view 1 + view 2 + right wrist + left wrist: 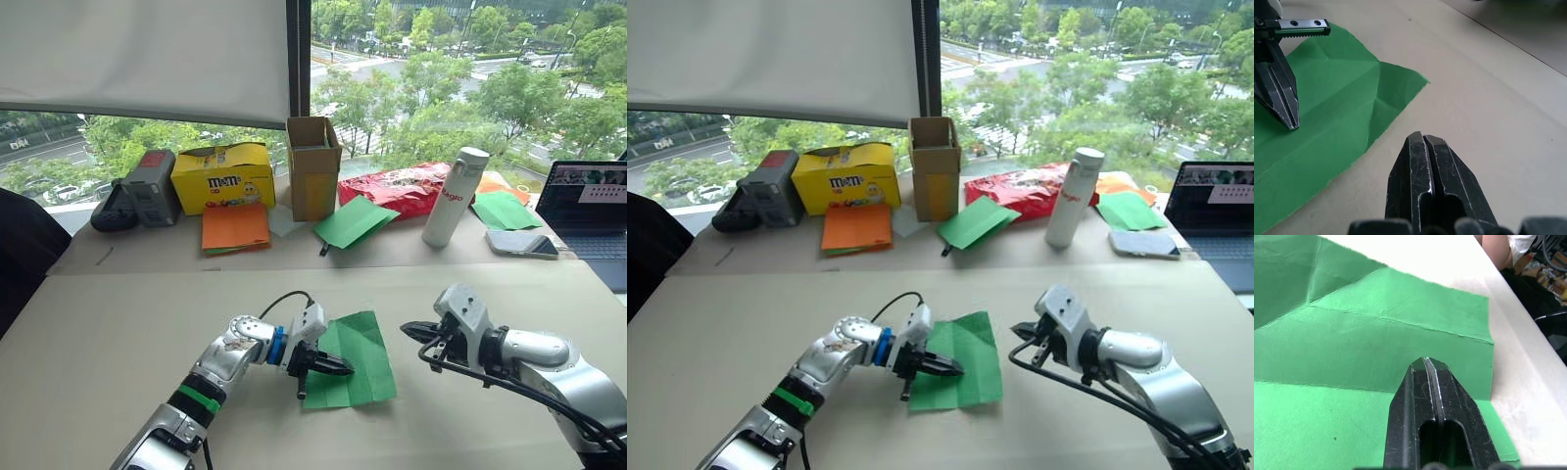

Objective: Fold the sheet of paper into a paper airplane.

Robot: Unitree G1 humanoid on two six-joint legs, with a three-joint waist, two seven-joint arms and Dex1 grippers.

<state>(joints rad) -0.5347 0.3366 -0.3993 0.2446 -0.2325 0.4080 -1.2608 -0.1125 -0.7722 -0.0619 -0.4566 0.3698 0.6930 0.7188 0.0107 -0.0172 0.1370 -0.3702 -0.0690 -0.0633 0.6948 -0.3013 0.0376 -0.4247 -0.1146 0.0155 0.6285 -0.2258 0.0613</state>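
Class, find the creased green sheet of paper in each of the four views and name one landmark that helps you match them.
Left eye view: sheet of paper at lower centre of the table.
Right eye view: lower centre, slightly further left.
Left wrist view: it spreads across most of the picture.
Right wrist view: on the left side.
Shared landmark: the left end effector, shut, tips on the sheet.

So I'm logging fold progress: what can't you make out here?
- Whether the left gripper tip touches the sheet of paper or hovers: head views too small, its closed fingers cover the contact point.
- The sheet's near edge: cut off in the left wrist view.
- The white bottle label: too small.
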